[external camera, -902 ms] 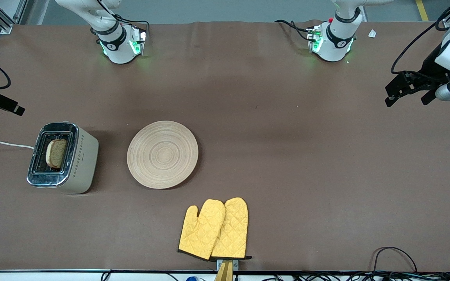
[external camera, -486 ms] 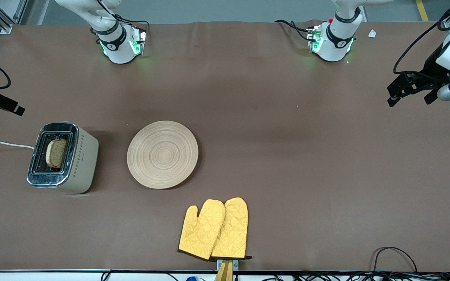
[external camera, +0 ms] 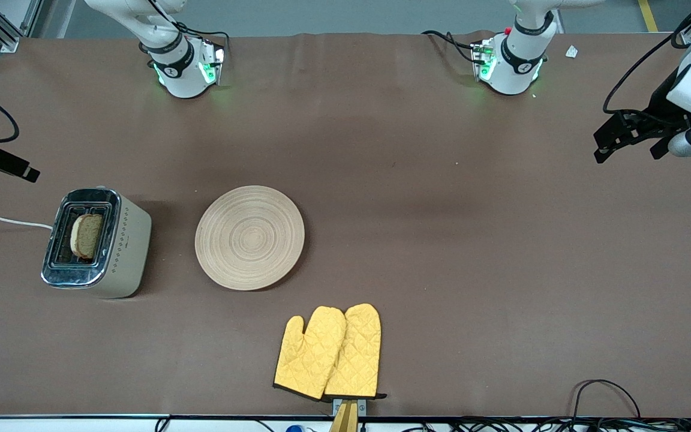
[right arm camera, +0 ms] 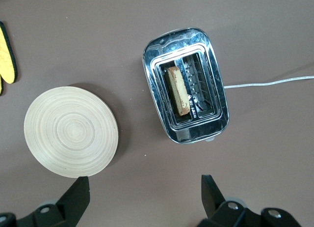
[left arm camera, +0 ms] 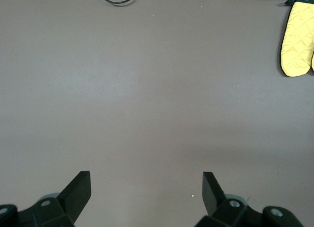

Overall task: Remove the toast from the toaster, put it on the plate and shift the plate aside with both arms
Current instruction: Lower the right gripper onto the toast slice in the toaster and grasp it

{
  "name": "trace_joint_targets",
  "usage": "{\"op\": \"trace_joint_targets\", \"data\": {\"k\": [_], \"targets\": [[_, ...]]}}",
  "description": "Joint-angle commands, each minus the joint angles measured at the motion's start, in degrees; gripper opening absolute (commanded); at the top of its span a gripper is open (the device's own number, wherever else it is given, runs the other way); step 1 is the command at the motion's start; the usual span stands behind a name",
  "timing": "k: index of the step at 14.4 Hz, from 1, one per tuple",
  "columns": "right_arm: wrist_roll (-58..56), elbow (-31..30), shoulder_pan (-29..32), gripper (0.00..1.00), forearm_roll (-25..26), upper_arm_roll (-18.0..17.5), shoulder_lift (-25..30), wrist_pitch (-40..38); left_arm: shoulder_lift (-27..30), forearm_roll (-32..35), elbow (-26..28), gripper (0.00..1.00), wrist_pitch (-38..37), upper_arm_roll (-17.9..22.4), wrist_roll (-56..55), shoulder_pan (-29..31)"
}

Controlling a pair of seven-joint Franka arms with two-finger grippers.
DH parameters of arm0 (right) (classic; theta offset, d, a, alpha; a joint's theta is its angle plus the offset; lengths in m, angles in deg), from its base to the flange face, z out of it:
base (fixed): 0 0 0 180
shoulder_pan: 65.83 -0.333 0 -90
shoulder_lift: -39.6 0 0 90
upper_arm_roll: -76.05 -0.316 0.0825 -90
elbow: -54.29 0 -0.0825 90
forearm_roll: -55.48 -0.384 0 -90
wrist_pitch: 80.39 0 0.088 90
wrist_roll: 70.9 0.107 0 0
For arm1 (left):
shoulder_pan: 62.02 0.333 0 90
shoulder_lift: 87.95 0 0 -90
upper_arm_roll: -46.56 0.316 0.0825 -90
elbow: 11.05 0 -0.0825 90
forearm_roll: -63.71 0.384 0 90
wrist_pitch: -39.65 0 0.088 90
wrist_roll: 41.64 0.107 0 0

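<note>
Pre-grasp, nothing picked. Toast (external camera: 86, 235) sits in toaster (external camera: 96, 243), beside plate (external camera: 249, 237). Right gripper (right arm camera: 144, 200) wide open, empty, above toaster. Left gripper (left arm camera: 146, 197) wide open, empty, waiting well apart from toaster. Next: right descends, straddles the toast, pinches.

The toaster (external camera: 96, 243) has a glossy chrome top that mirrors light, above smooth matt cream sides. The plate (external camera: 249, 237) at its three o'clock looks like pale wood, ringed with fine grooves. Yellow oven mitts (external camera: 329, 353) are quilted cloth (black-edged). The table (external camera: 441, 240) is covered in matt brown sheet.
</note>
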Motion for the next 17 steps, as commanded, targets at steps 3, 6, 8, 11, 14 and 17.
{"op": "trace_joint_targets", "data": {"k": [3, 6, 8, 11, 14, 17], "targets": [[-1.12, -3.44, 0.52, 1.0, -0.02, 0.13, 0.77, 3.22, -0.54, 0.99, -1.45, 1.0, -1.25, -0.34, -0.15, 0.21], [-1.29, -7.22, 0.52, 1.0, 4.11, 0.04, -3.33, 8.05, -0.54, 0.99, -1.45, 1.0, -1.25, -0.34, -0.15, 0.21], [-1.56, -9.68, 0.69, 1.0, 4.29, 0.04, -6.42, 12.79, -0.54, 0.9, -1.45, 1.0, -1.25, -0.43, -0.15, 0.3], [-1.56, -13.64, 0.78, 1.0, 4.73, 0.04, -9.76, 21.23, -0.54, 0.73, -1.45, 1.0, -1.25, -0.43, -0.24, 0.3], [-2.43, -14.0, 0.87, 1.0, 4.82, 0.04, -12.76, 23.8, -0.54, 0.64, -1.45, 1.0, -1.25, -0.43, -0.24, 0.3], [-3.83, -14.09, 1.04, 1.0, 4.82, 0.04, -13.37, 23.89, -0.54, 0.55, -1.45, 1.0, -1.25, -0.34, -0.24, 0.3]]}}
